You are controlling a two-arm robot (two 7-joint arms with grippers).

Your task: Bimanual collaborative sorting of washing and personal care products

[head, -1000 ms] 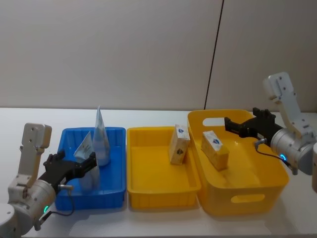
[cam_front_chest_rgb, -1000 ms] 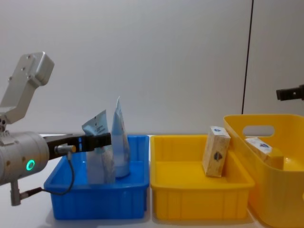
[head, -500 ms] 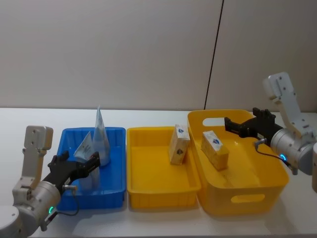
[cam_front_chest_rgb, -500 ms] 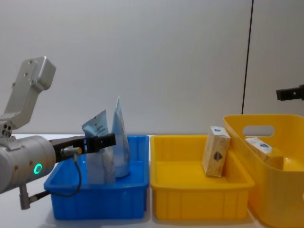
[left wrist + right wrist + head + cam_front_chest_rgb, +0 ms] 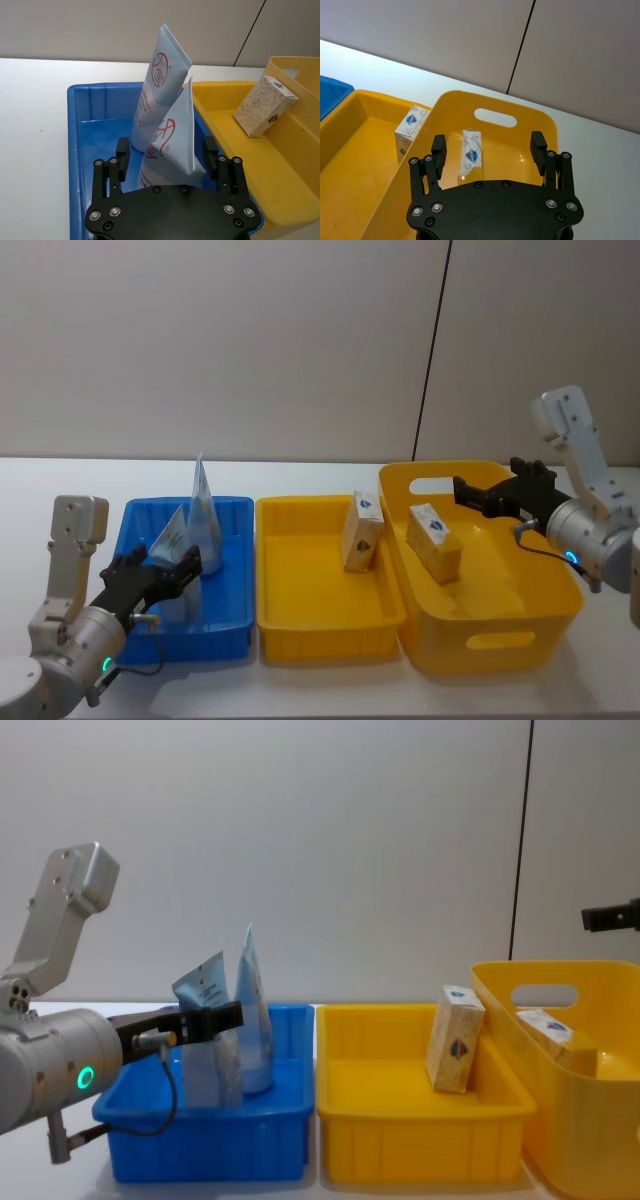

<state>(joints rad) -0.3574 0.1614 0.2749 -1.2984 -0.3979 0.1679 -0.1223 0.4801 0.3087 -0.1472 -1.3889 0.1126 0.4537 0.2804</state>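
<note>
Sorting looked mostly done. The blue tray (image 5: 235, 503) held two tubes standing cap-down: the taller tube (image 5: 203, 512) toward the back and the shorter tube (image 5: 170, 538) just in front of it, the two touching or nearly so. The yellow tray (image 5: 300, 640) in the middle held one leaning carton (image 5: 360, 532), tipped against the tray's right wall, next to the basket.

The yellow basket (image 5: 500, 645) on the right had one basket carton (image 5: 433, 540) inside, lying tilted near its left wall. No loose products lay on the table (image 5: 60, 490).

The left gripper (image 5: 180, 568) was low over the front of the blue tray with its fingers spread wide. In the left wrist view they sat either side of the shorter tube with gaps showing, so it gripped nothing and the tube stood on its own. The right gripper (image 5: 468, 494) hung over the basket, above and to the right of the basket carton. It was also spread wide and empty, well clear of the carton.

Judgement: tubes were sorted and one carton was sorted. If cartons belonged in the yellow tray, the basket carton was the last item left, and it was a job for the right gripper. It would have to come down, close on the carton and carry it over the basket wall. I could not tell for sure that the basket was the source bin.
</note>
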